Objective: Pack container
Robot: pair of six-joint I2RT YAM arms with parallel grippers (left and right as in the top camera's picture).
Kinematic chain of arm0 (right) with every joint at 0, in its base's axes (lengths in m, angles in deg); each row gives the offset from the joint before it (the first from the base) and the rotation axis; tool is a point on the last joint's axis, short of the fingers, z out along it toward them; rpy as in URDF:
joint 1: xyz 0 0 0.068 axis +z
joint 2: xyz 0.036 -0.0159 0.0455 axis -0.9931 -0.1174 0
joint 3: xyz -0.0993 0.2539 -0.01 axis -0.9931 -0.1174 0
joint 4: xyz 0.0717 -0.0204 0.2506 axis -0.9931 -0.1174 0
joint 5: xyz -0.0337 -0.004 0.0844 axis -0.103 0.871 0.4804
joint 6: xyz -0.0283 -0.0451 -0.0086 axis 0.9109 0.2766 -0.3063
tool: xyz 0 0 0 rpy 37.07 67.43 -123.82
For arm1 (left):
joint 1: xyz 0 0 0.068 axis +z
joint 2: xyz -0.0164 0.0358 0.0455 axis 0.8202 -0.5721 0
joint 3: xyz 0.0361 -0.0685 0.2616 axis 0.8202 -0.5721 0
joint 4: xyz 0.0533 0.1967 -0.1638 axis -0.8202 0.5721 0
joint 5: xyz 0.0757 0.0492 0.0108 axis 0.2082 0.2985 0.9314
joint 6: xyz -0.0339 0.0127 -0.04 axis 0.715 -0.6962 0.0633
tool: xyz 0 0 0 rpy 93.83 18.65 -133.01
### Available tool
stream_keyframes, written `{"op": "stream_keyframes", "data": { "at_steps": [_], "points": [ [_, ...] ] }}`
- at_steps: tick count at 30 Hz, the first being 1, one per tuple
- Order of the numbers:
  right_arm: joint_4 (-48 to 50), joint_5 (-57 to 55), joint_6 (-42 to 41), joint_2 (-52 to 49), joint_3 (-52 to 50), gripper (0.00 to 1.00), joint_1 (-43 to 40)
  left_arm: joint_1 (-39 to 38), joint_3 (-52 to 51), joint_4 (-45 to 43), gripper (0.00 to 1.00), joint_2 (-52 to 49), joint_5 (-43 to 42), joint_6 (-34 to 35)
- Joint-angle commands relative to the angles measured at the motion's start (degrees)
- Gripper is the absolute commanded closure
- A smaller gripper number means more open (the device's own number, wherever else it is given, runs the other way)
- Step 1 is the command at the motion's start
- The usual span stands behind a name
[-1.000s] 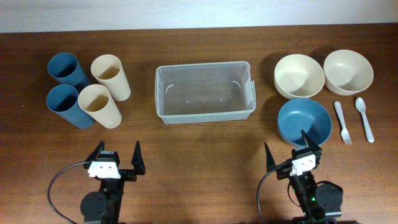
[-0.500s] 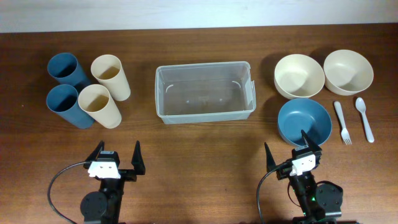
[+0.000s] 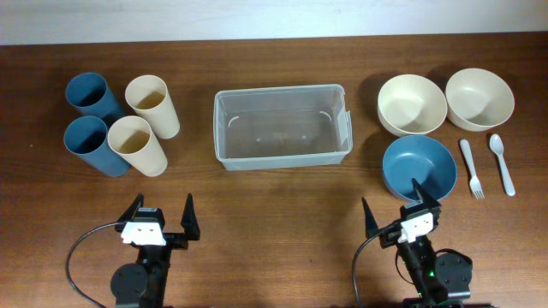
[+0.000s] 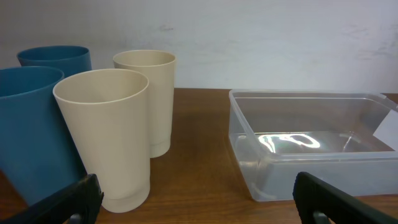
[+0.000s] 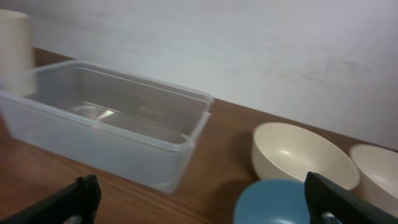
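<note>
While the left gripper (image 3: 163, 210) and right gripper (image 3: 392, 204) are parked low in frame, fingers spread wide and empty, the clear container (image 3: 282, 127) is seen bare at upper centre; the nearby blue bowl (image 3: 418, 165) is probably best taken by its rim.

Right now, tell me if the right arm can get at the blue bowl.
Probably yes: the blue bowl sits just ahead of the open right gripper, and nothing stands between them.
</note>
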Motion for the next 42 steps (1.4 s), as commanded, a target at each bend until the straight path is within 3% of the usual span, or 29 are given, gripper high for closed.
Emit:
{"op": "stream_keyframes", "data": {
  "at_steps": [1, 5, 9, 13, 19, 23, 26, 29, 30, 34, 36, 42],
  "points": [
    [2.25, 6.58, -0.37, 0.59, -0.26, 0.01, 0.31, -0.28, -0.2, 0.28, 0.0, 0.5, 0.42, -0.92],
    [7.21, 8.44, -0.33, 0.59, 1.62, 0.01, 0.28, -0.28, -0.2, 0.28, 0.0, 0.5, 0.42, -0.94],
    [2.86, 3.13, -0.35, -0.96, 7.78, 0.01, 0.2, -0.28, -0.2, 0.28, 0.0, 0.5, 0.42, -0.92],
    [-7.91, -5.22, -0.33, -6.84, 19.85, 0.01, 0.17, -0.28, -0.2, 0.28, 0.0, 0.5, 0.42, -0.92],
    [-29.97, -14.27, 0.24, -24.59, 44.78, 0.01, -3.26, -0.28, -0.2, 0.28, 0.0, 0.5, 0.42, -0.92],
    [-36.7, -3.85, 0.02, -35.08, 56.39, 0.01, -5.33, -0.28, -0.2, 0.28, 0.0, 0.5, 0.42, -0.92],
    [-37.77, 7.82, 0.07, -41.38, 58.99, 0.01, -5.33, -0.28, -0.2, 0.28, 0.0, 0.5, 0.42, -0.92],
    [-38.93, 7.06, -0.24, -47.28, 58.9, 0.01, -5.35, -0.28, -0.2, 0.28, 0.0, 0.5, 0.42, -0.92],
    [-39.26, 4.83, -2.05, -48.63, 58.9, 0.01, -5.42, -0.28, -0.2, 0.28, 0.0, 0.5, 0.42, -0.92],
    [-43.8, -18.78, -31.8, -54.4, 58.93, 0.01, -9.75, -0.28, -0.2, 0.28, 0.0, 0.5, 0.42, -0.92],
    [-46.51, -21.16, -39.95, -56.7, 58.9, 0.01, -14.21, -0.28, -0.2, 0.28, 0.01, 0.5, 0.42, -0.92],
    [-48.13, -11.67, -41.81, -63.23, 58.9, 0.01, -27.71, -0.28, -0.2, 0.28, 0.0, 0.5, 0.42, -0.92]
  ]
}}
